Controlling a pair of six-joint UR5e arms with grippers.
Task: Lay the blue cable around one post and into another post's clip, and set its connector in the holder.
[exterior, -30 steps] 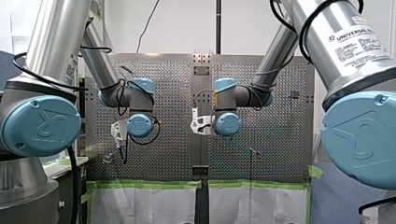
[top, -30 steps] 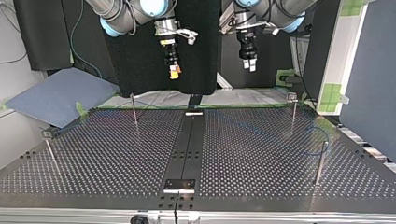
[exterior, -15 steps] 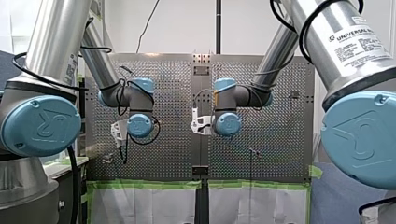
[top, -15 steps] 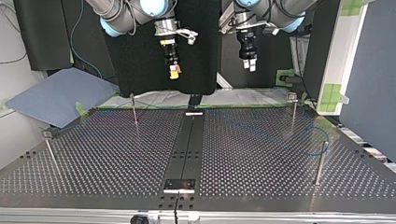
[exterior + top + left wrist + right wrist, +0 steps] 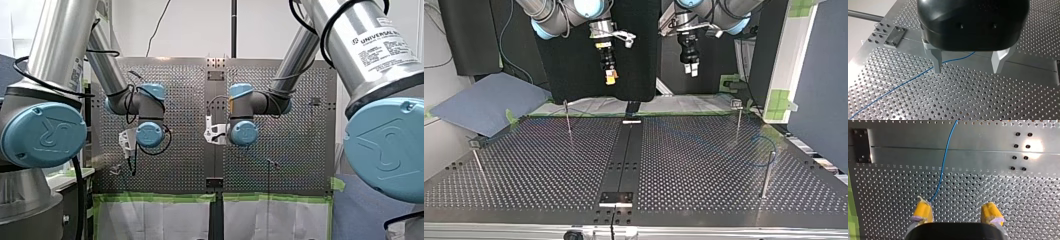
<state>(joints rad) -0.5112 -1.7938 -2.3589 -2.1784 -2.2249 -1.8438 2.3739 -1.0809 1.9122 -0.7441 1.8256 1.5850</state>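
A thin blue cable (image 5: 764,148) lies loose on the perforated table, looping near the posts at the top view's right. Both grippers hang high above the table with nothing in them. My left gripper (image 5: 968,68) has metal fingers standing open, and the cable (image 5: 910,80) runs on the plate below, passing under one finger. My right gripper (image 5: 956,213) has yellow pads set wide apart, and the cable (image 5: 944,162) stretches ahead from beside one pad. In the top view, my left gripper (image 5: 691,69) is at the right and my right gripper (image 5: 610,76) at the left.
Thin posts stand on the table: one (image 5: 568,120) at the top view's back left, one (image 5: 478,164) at the near left, one (image 5: 738,121) at the back right and one (image 5: 767,172) at the near right. A dark centre strip (image 5: 624,155) ends at a small bracket (image 5: 616,198).
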